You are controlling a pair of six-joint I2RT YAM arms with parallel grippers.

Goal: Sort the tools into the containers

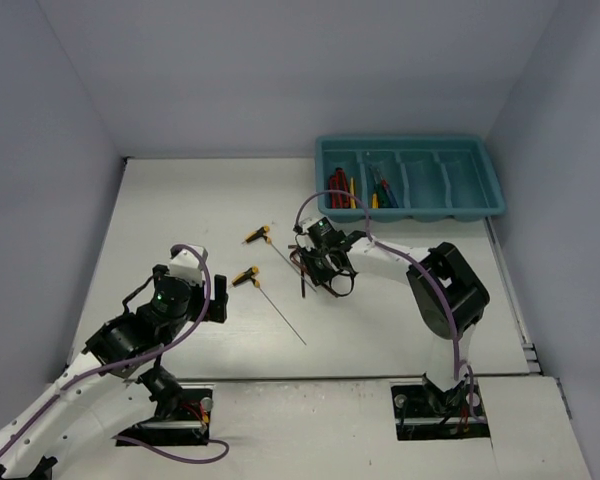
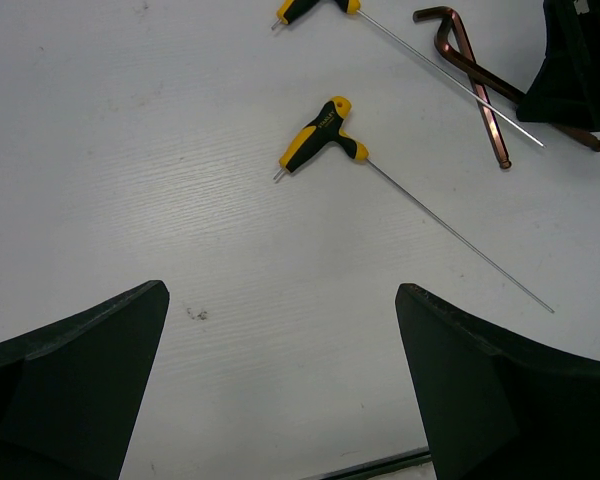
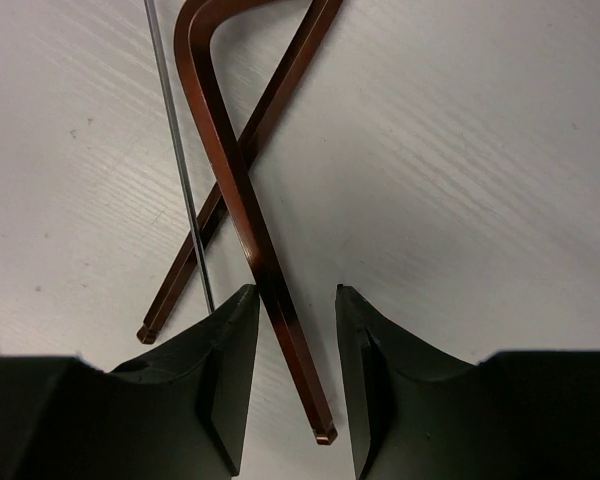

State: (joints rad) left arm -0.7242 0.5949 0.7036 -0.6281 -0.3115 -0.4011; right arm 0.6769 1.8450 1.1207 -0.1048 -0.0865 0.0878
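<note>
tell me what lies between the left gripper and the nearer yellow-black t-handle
Nothing: in the left wrist view only bare white table separates the left gripper from the T-handle.

On the white, faintly wood-grained table (image 1: 180,200) lie yellow-and-black T-handles (image 2: 322,136) with silvery shafts and glossy coppery-brown hex keys (image 3: 212,110), while the teal tray (image 1: 400,141) at the far right shows tool handles (image 1: 338,183) in red, yellow and bluish tones.
</note>
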